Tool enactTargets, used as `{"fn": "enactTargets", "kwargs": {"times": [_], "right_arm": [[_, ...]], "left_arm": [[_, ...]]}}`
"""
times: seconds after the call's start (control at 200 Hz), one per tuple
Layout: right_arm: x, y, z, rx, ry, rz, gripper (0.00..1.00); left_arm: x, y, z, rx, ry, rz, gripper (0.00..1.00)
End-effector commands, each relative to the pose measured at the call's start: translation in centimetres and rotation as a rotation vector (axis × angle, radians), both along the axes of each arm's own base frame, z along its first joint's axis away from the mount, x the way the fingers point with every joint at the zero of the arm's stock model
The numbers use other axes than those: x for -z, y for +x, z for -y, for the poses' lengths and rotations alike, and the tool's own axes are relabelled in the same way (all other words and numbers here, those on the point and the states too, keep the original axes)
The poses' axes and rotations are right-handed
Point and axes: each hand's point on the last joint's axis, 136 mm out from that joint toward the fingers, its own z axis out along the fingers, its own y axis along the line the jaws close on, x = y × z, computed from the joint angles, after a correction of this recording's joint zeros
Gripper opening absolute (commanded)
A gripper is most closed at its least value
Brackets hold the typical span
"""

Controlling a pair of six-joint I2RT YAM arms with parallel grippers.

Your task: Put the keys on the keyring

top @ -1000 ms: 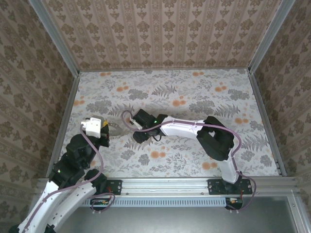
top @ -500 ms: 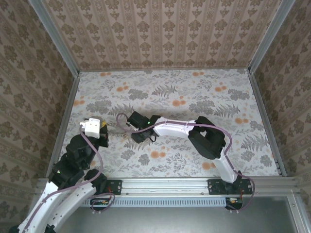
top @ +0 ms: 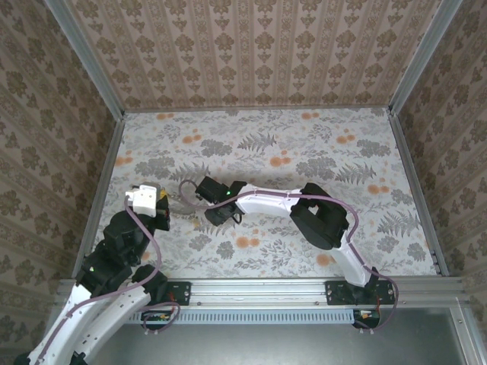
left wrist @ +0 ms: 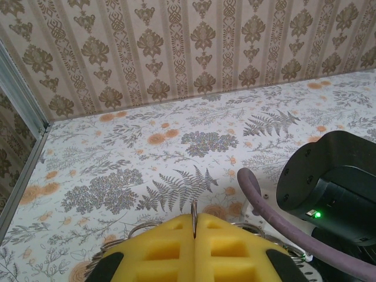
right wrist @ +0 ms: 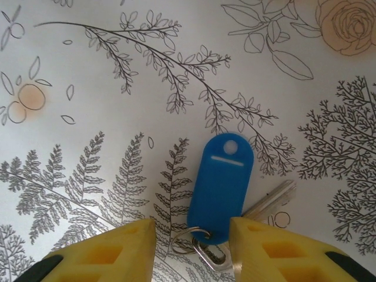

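Right gripper (right wrist: 192, 226): moved left in the last second toward the left gripper (left wrist: 195, 222), jaws narrowed astride the ring end of the keys (right wrist: 222, 176), grip not discernible from where I stand; left clamped on the keyring (left wrist: 194, 210), threading not yet near.

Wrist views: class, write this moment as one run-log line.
left gripper: shut on keyring | right gripper: open, straddling blue key tag | silver key: flat on table, partly under tag

Floral-print table (top: 304, 144) — blue-tagged key (right wrist: 220, 188) lying flat on it.
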Motion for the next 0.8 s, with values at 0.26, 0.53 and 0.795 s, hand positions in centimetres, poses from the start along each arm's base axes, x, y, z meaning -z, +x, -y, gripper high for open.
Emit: {"fn": "enactTargets", "kwargs": {"times": [0.26, 0.53, 0.795], "right_arm": [[1.12, -0.54, 1.24, -0.009, -0.098, 0.012, 0.38], [0.99, -0.68, 0.55, -0.015, -0.081, 0.005, 0.50], [1.39, -0.46, 0.96, -0.011, -0.115, 0.016, 0.44]], "left_arm": [[-0.97, 0.06, -0.17, -0.012, -0.046, 0.040, 0.00], [-1.05, 0.01, -0.03, -0.004, -0.050, 0.041, 0.00], [-1.06, 0.01, 0.05, 0.000, -0.051, 0.042, 0.00]]}}
